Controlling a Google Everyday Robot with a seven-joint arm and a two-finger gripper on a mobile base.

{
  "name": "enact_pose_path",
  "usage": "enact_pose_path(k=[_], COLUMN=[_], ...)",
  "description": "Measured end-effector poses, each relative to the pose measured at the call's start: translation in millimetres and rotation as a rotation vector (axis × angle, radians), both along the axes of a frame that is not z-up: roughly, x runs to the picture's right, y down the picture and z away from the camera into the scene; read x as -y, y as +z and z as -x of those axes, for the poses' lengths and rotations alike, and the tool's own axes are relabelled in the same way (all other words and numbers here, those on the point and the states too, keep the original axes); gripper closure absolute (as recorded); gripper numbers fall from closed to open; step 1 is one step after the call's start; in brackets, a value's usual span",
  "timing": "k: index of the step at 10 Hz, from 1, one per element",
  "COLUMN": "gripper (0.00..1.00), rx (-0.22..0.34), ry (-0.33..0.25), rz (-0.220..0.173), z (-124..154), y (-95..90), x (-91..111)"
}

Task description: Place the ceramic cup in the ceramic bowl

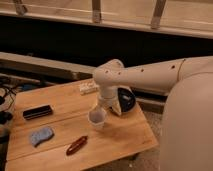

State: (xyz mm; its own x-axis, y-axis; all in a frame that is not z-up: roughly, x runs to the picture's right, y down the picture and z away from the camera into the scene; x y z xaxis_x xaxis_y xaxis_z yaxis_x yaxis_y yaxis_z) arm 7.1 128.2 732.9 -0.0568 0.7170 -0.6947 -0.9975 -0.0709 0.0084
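The ceramic cup (97, 119) is a small whitish-grey cup standing upright near the middle of the wooden table (125, 137). The ceramic bowl (127, 99) is black and sits just right of and behind the cup, partly hidden by my white arm. My gripper (103, 107) reaches down from the arm's elbow and sits right at the cup's rim, on its far right side. The arm's wrist covers little of the gripper.
A black rectangular object (37, 111) lies at the left, a blue cloth (40, 136) at the front left, and a reddish-brown oblong object (76, 145) in front of the cup. A small white box (88, 88) is at the back. Cables (6, 95) hang off the left edge.
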Motion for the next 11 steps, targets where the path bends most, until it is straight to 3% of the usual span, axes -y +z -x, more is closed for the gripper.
enact_pose_path(k=[2,4,7,11], gripper=[0.2,0.2,0.2,0.2], rx=[-0.008,-0.032,-0.052,-0.077], ry=[0.007,0.008,0.015,-0.015], rz=[-0.001,0.012,0.031,0.106], z=[1.5,-3.3,-7.7,-6.8], y=[-1.1,12.8,18.2,32.5], x=[-3.0,-3.5,-6.4,-19.0])
